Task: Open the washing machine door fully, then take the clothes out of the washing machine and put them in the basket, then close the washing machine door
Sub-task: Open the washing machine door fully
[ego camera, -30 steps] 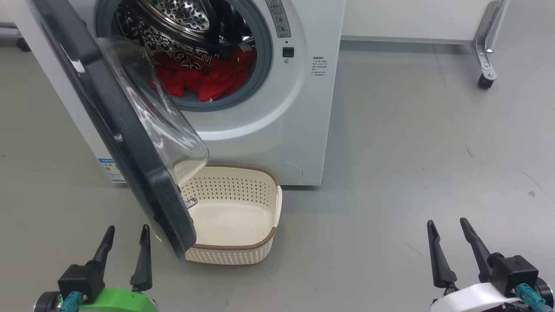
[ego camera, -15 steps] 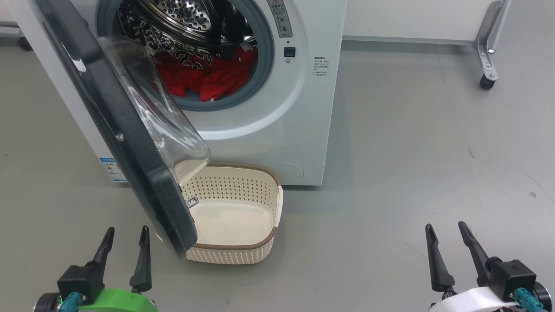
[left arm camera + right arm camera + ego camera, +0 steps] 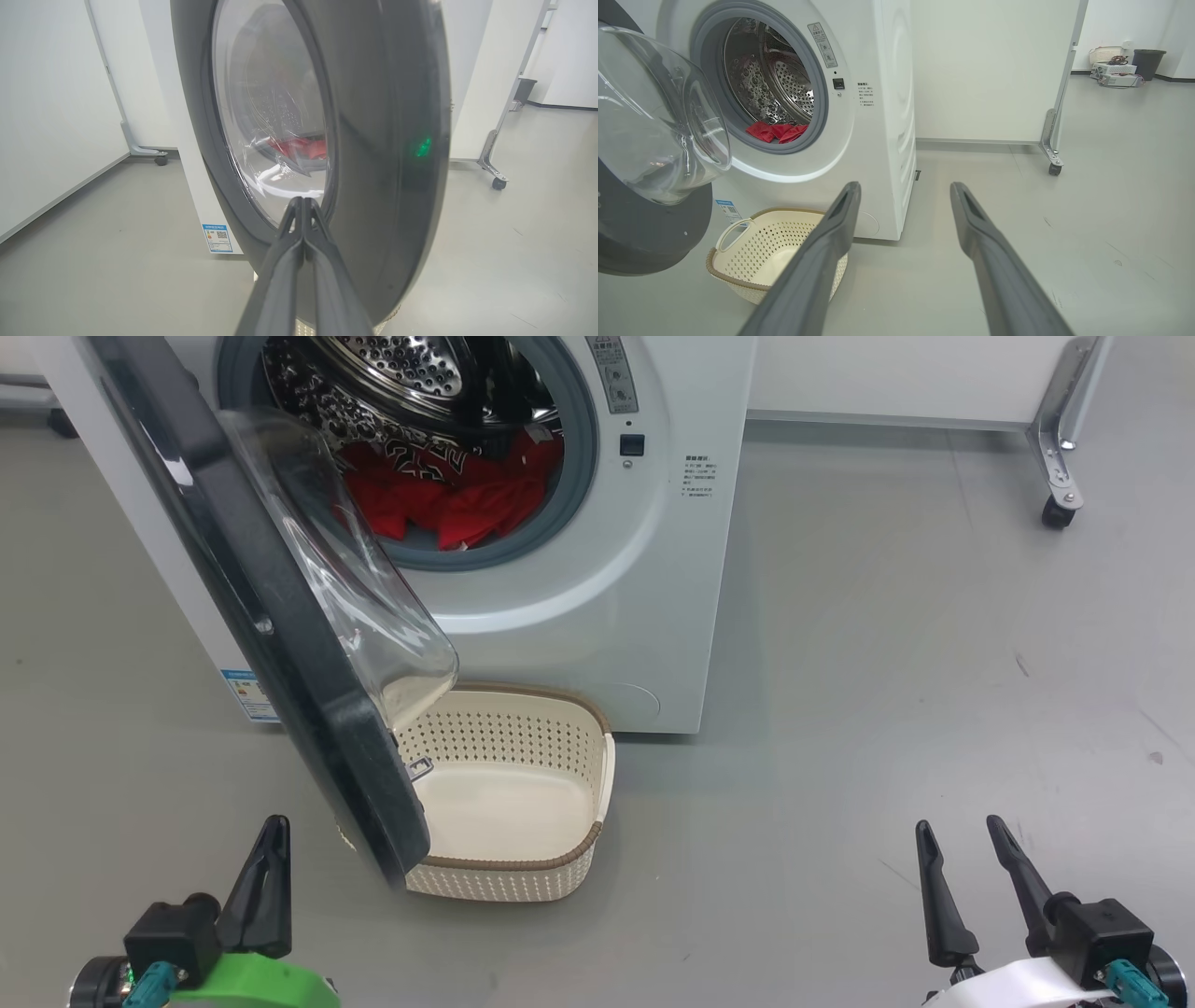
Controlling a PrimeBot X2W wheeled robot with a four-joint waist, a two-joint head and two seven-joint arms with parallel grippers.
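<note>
Three steps are called for, and none can yet be counted as finished. The washing machine door [image 3: 317,728] is seen swung partway out at the left of the head view, with its glass bowl hanging over the left side of the basket [image 3: 523,873]. It is judged not fully open. The clothes [image 3: 448,509] are all found inside the washing machine [image 3: 607,616], heaped red at the bottom of the drum in the upper middle of the frame. The basket is set on the floor just before the machine, and nothing is held in it.

The left end effector [image 3: 277,831], at the lower left, is pressed together on nothing and aimed at the door's outer face. Whether the rim is touched cannot be told for certain. The right end effector [image 3: 959,826], at the lower right, is spread wide and empty, well apart from everything.

Left to be done: the door pushed wide, the clothes moved across, the door shut.
</note>
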